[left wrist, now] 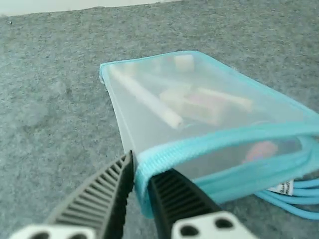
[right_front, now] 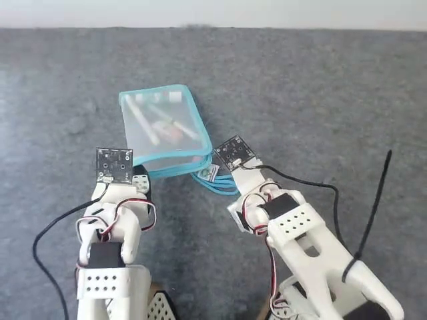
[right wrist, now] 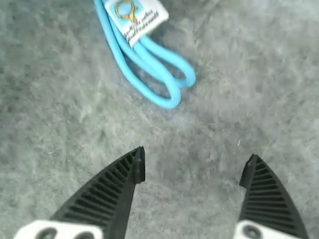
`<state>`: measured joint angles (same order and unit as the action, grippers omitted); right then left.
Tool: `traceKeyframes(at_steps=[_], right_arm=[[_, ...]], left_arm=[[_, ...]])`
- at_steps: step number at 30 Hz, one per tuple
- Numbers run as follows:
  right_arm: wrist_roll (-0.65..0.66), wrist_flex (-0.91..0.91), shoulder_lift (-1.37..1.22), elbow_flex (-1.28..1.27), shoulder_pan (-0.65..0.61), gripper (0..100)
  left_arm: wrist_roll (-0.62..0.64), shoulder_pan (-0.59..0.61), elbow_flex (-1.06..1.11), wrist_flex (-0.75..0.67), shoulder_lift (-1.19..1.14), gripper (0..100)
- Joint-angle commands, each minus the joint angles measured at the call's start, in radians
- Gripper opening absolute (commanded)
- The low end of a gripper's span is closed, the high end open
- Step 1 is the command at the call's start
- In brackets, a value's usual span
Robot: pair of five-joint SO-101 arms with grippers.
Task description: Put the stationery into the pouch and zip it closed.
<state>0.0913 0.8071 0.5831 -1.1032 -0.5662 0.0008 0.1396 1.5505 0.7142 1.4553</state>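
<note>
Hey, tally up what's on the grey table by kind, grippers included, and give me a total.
1 pouch
1 blue cord, looped
1 tag
2 grippers: left gripper, right gripper
stationery inside the pouch: several pieces, too blurred to count
Total: 5, stationery left out

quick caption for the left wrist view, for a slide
Left gripper pinches the zipper-edge corner of the translucent pouch, stationery visible inside.

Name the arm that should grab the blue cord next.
The right arm: its jaws stand open close by the blue cord, while the left arm has its jaws clamped on the pouch corner.
</note>
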Motion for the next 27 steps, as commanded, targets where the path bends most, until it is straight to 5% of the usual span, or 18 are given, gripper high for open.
traceKeyframes(at_steps=[1, 12, 27], right_arm=[[0.009, -0.01, 0.008, 0.086, -0.012, 30.7], [0.003, -0.074, -0.122, 0.213, -0.122, 30.7], [0.006, -0.162, -0.452, 0.362, 0.064, 30.7]], left_arm=[[-0.011, 0.002, -0.012, -0.034, 0.005, 1], [-0.038, 0.0, -0.005, -0.052, 0.0, 1], [-0.038, 0.0, 0.004, -0.052, 0.005, 1]])
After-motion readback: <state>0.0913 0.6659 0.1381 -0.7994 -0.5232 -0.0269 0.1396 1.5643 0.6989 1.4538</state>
